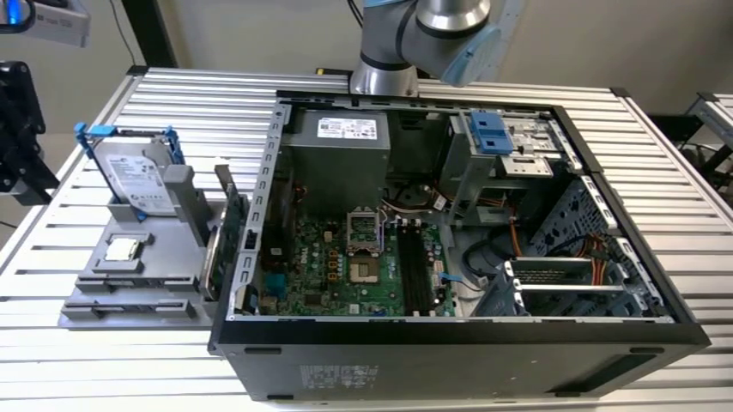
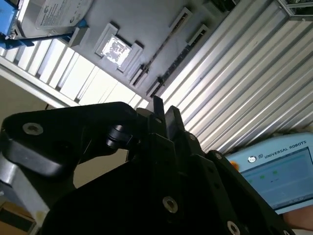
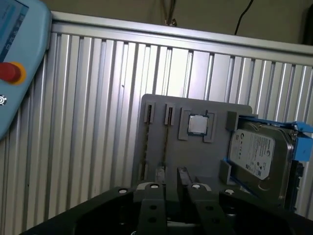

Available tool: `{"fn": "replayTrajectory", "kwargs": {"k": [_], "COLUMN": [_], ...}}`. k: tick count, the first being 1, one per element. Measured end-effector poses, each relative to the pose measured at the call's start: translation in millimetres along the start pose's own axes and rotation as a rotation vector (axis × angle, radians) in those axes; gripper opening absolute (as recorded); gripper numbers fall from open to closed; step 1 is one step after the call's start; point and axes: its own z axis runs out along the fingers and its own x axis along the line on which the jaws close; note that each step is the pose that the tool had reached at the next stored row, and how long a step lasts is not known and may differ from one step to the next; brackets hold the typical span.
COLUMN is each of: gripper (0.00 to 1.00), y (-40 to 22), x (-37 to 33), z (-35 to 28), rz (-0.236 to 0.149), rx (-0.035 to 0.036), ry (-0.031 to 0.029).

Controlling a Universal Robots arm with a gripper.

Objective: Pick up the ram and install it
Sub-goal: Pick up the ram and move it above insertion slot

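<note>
The ram (image 3: 166, 142) is being kept on edge in a slot of the grey holder tray (image 3: 156, 105), the slot nearer the processor chip (image 3: 198, 125), and is not being touched by the claw (image 3: 171, 177). The claw is being pointed at the tray's slotted side from well apart, its fingers (image 3: 184, 178) slightly spread and nothing being pinched between them. A hard drive (image 3: 257, 154) with blue rails is being carried beyond the chip. The tray is being borne by the ribbed counter (image 1: 172, 112), at the exterior view's left of the open computer case (image 1: 458, 339), where the motherboard (image 1: 332, 257) and its black memory slots (image 1: 414, 266) are being left exposed.
</note>
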Motion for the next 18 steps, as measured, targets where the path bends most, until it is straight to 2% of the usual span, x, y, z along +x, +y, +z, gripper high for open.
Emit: {"fn": "replayTrajectory", "kwargs": {"k": [7,11,18], "gripper": [1.00,1.00,1.00], "y": [-0.1,-0.1,-0.2], "x": [-0.1,-0.4,-0.4], "z": [0.2,1.6,9.4], "rz": [0.000,0.015,0.022], "rx": [0.0001,0.0004,0.0008], "ry": [-0.0001,0.0000,-0.0003]}}
